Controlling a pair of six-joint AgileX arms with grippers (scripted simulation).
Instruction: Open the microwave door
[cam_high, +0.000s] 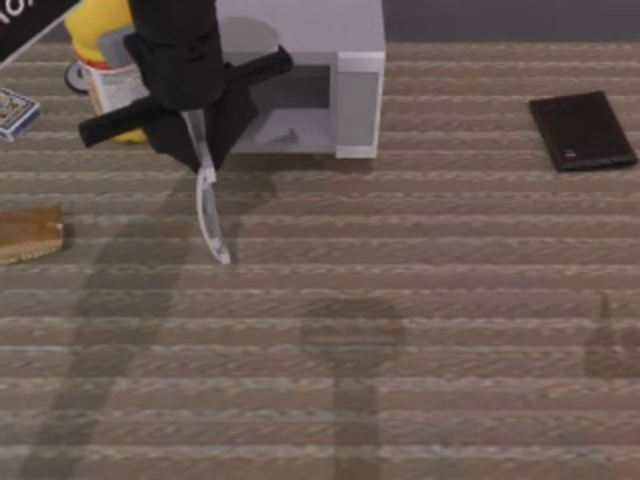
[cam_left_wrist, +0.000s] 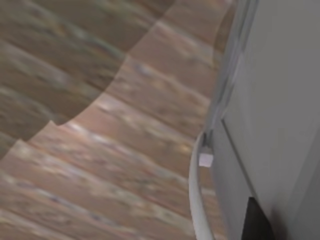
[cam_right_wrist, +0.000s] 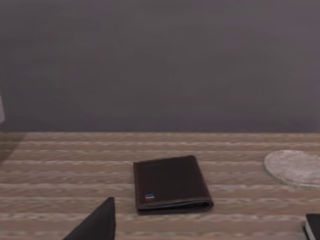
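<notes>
The light-grey microwave (cam_high: 300, 25) stands at the back of the table, left of centre, with its grey control strip (cam_high: 358, 105) on its right side. Its cavity (cam_high: 295, 110) shows. The microwave door (cam_high: 212, 215) is swung far out toward the front and appears nearly edge-on. My left arm (cam_high: 180, 60) hangs over the door's hinge side and covers the gripper from above. In the left wrist view the grey door panel (cam_left_wrist: 270, 100) and its curved white handle (cam_left_wrist: 194, 200) fill the side, with my left gripper (cam_left_wrist: 257, 224) against the panel. My right gripper (cam_right_wrist: 160, 234) is parked off to the right, open, holding nothing.
A yellow bottle (cam_high: 100, 40) and a small blue-white box (cam_high: 15, 110) sit left of the microwave, with a brown block (cam_high: 30, 232) at the left edge. A dark wallet (cam_high: 582, 130) (cam_right_wrist: 170, 184) lies at the back right, near a round grey mat (cam_right_wrist: 292, 167).
</notes>
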